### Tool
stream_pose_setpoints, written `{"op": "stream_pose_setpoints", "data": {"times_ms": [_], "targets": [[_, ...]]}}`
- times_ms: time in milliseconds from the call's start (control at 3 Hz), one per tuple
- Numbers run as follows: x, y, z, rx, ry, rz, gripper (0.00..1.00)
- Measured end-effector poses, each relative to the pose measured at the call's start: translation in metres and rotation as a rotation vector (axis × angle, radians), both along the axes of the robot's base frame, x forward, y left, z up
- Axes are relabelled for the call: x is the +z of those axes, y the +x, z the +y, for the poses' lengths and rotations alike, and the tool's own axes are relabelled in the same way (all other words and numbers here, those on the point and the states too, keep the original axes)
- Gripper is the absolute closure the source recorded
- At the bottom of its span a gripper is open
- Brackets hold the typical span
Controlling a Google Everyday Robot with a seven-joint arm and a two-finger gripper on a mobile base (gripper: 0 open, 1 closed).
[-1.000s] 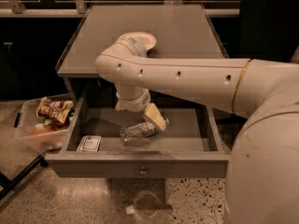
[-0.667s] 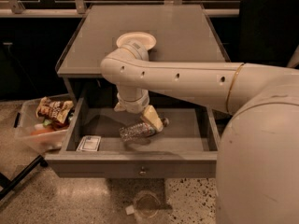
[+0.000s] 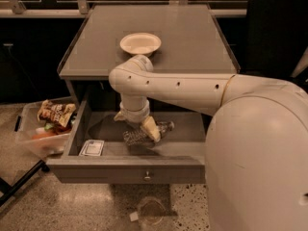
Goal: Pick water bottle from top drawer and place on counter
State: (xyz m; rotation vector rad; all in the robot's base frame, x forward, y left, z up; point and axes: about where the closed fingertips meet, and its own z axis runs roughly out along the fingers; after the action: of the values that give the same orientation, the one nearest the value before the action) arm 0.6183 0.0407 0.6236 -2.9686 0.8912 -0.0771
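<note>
The water bottle (image 3: pixel 137 136), clear and ribbed, lies on its side in the middle of the open top drawer (image 3: pixel 125 170), its neck pointing right. My gripper (image 3: pixel 136 127) reaches down into the drawer from the white arm and sits right over the bottle. It is open, with one pale finger (image 3: pixel 150 128) lying across the bottle's top side. The bottle rests on the drawer floor. The grey counter (image 3: pixel 192 37) above the drawer is partly hidden by my arm.
A white bowl (image 3: pixel 140 44) stands on the counter near its front. A white card (image 3: pixel 91 148) lies in the drawer's front left corner. A clear bin of snack bags (image 3: pixel 45 126) stands left of the drawer. A clear cup (image 3: pixel 150 211) sits on the floor below.
My arm has moved toward the drawer's front, uncovering the bowl. The gripper has come down closer onto the bottle, which has stayed in place.
</note>
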Motion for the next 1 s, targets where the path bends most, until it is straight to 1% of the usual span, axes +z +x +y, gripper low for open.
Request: {"op": "stream_pose_setpoints", "data": {"times_ms": [333, 667, 1000], "targets": [[-0.0215, 0.0037, 0.0135, 0.020, 0.033, 0.018, 0.19], [-0.0314, 0.0051, 0.0190, 0.023, 0.052, 0.017, 0.42], [-0.0290, 0.0051, 0.0189, 0.021, 0.052, 0.014, 0.65]]}}
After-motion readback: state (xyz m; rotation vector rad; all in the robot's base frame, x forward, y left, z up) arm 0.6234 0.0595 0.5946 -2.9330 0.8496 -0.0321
